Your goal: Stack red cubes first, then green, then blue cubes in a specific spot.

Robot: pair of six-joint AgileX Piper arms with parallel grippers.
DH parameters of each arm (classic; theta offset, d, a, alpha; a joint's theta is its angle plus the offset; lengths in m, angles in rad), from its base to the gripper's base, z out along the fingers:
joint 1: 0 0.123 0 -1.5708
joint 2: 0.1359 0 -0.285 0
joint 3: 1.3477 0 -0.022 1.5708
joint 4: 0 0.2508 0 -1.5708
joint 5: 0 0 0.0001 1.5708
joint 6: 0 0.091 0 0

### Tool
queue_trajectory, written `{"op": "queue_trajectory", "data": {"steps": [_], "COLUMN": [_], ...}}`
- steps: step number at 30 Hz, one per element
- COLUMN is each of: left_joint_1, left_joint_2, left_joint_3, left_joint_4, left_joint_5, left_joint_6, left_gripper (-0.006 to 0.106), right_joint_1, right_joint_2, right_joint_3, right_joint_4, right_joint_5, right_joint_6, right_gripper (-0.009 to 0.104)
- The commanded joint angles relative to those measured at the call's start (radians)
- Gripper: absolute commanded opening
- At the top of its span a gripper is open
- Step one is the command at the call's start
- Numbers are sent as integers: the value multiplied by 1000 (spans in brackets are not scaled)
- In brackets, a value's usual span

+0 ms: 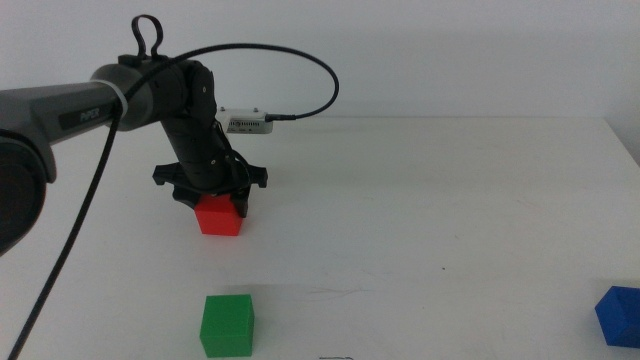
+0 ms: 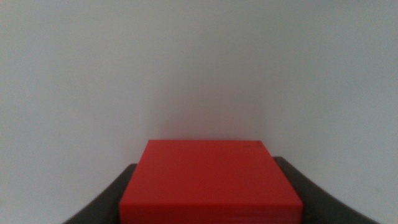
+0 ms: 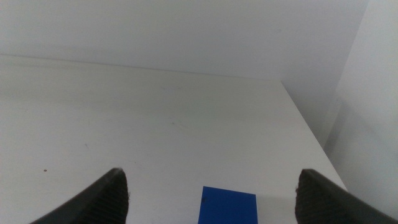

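Note:
The red cube (image 1: 219, 215) sits on the white table left of centre. My left gripper (image 1: 214, 203) comes down on it from the left arm and is shut on it. In the left wrist view the red cube (image 2: 208, 180) fills the space between the two dark jaws. The green cube (image 1: 227, 325) lies on the table nearer the front, apart from the red one. The blue cube (image 1: 620, 314) lies at the front right. My right gripper (image 3: 212, 179) is out of the middle view; it is open, with the blue cube (image 3: 229, 205) just ahead between its jaws.
A black cable (image 1: 300, 60) loops over the left arm to a small white connector (image 1: 247, 122) behind it. The table's right edge (image 3: 311, 134) runs close to the blue cube. A white wall stands behind the table.

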Motion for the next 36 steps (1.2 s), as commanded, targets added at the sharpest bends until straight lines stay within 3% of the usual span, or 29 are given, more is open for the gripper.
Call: {"op": "queue_trajectory", "data": {"steps": [1, 6, 13, 23, 33, 36], "left_joint_1": [-1, -29, -244, -403, -402, -402], "left_joint_2": [-62, -67, -80, -59, -27, -27], "left_joint_3": [-47, -103, -164, -172, -172, -172], "left_joint_4": [-54, -128, 25, 195, 61, 61], "left_joint_5": [44, 177, 181, 165, 69, 68], "left_joint_6": [-5, -106, -436, -582, -578, -565], "left_gripper": [23, 5, -1, -1, -1, -1], "right_joint_1": [-6, -6, -6, -6, -6, -6], "right_joint_2": [-19, -19, -19, -19, -19, -19], "right_joint_3": [-18, -18, -18, -18, -18, -18], "right_joint_4": [-12, -12, -12, -12, -12, -12], "right_joint_5": [-80, -80, -80, -80, -80, -80], "right_joint_6": [-9, -9, -9, -9, -9, -9], "right_gripper": [82, 82, 82, 82, 82, 82]}}
